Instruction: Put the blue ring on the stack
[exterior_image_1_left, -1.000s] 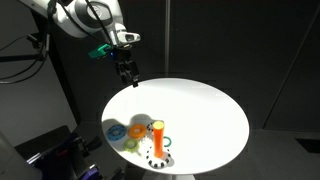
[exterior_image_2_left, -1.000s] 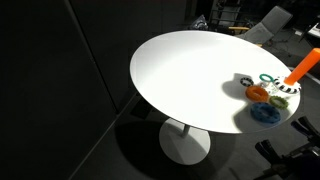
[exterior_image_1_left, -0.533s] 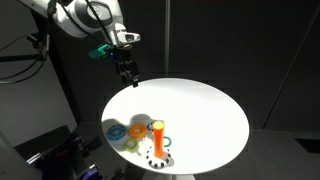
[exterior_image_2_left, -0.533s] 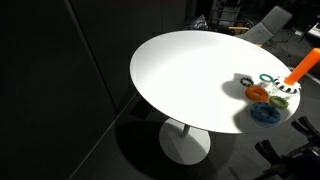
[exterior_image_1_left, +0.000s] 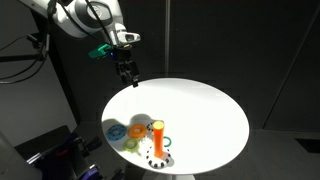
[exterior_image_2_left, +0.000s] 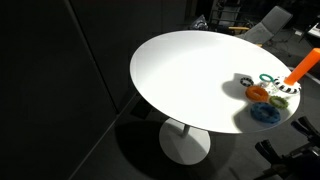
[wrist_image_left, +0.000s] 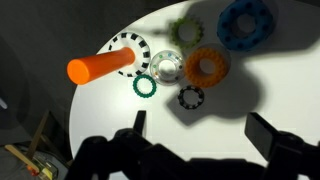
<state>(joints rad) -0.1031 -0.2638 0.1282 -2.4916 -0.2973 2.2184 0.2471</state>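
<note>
Above the ring-strewn side of the round white table (exterior_image_1_left: 205, 100) your gripper (exterior_image_1_left: 125, 72) hangs in the air. In the wrist view its two fingers (wrist_image_left: 270, 135) stand wide apart with nothing between them.

The blue ring (exterior_image_1_left: 117, 130) lies flat on the table near the rim on the same side, well apart from the gripper and much lower. To reach it you must move a short way sideways and down. A flat ring has no long axis, so the turning of the wrist matters little. I judge that you can take it by one side of its band, with one finger through the hole.

The stack (exterior_image_1_left: 157, 134) stands upright near the blue ring, with a yellow-orange ring (wrist_image_left: 206, 66) lying between them. The peg's axis is vertical, so I think the ring must come down on it from above, with the hole level.

Several smaller rings lie close around the base of the stack, and this can make the descent tight. The table top is smooth, plain and bright, and the ring may slide on it. The room around is dark.
</note>
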